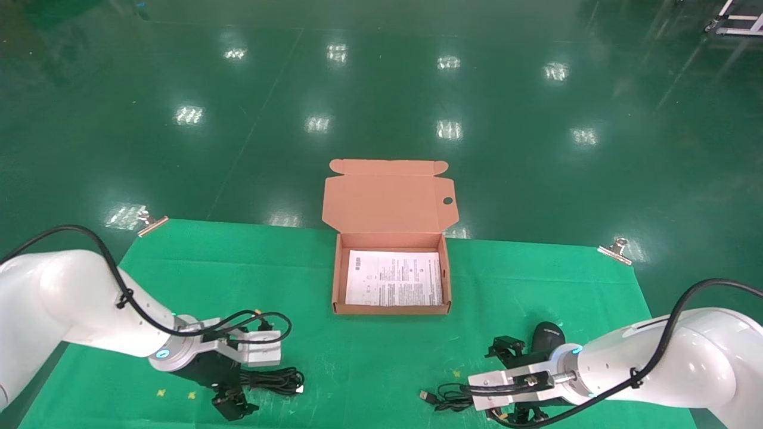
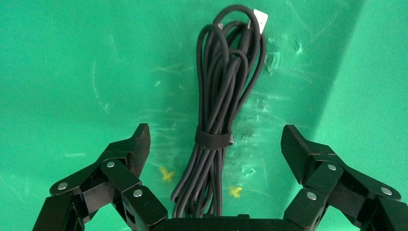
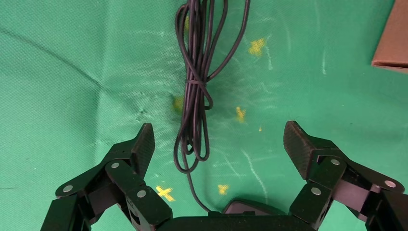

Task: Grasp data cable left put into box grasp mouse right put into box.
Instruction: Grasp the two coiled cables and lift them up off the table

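On the green cloth [image 1: 179, 280] near the robot's left front edge, the data cable [image 1: 275, 380] lay as a long narrow bundle bound at its middle, its long axis running across the table, with the small silver plug [image 2: 260, 19] at the end toward the centre. In the left wrist view the bundle [image 2: 216, 120] ran straight away from the palm, the plug at its far end.

Farther back, at the middle of the table, the box [image 1: 338, 280] stood open, its flap lid [image 1: 387, 196] raised behind it with one small round hole [image 1: 447, 201] near the right edge, and a printed sheet [image 1: 393, 277] lay flat on its floor. The mouse [image 1: 547, 337] sat on the cloth to the right of the box and nearer the robot, partly hidden by the right arm; its thin cord [image 1: 448, 398] lay gathered in loose loops to its left, ending in a USB plug [image 1: 425, 395]. Small yellow marks [image 2: 166, 174] dotted the cloth. Two metal clips [image 1: 615, 249] held the cloth's far corners.

The left gripper [image 2: 215, 147] hung low over the data cable with its fingers spread wide, one on each side of the band, touching nothing. The right gripper [image 3: 219, 144] hovered beside the mouse, likewise spread wide and holding nothing, the cord's loops [image 3: 195, 96] lying between its fingertips and the mouse's edge [image 3: 250, 207] showing close to its palm.
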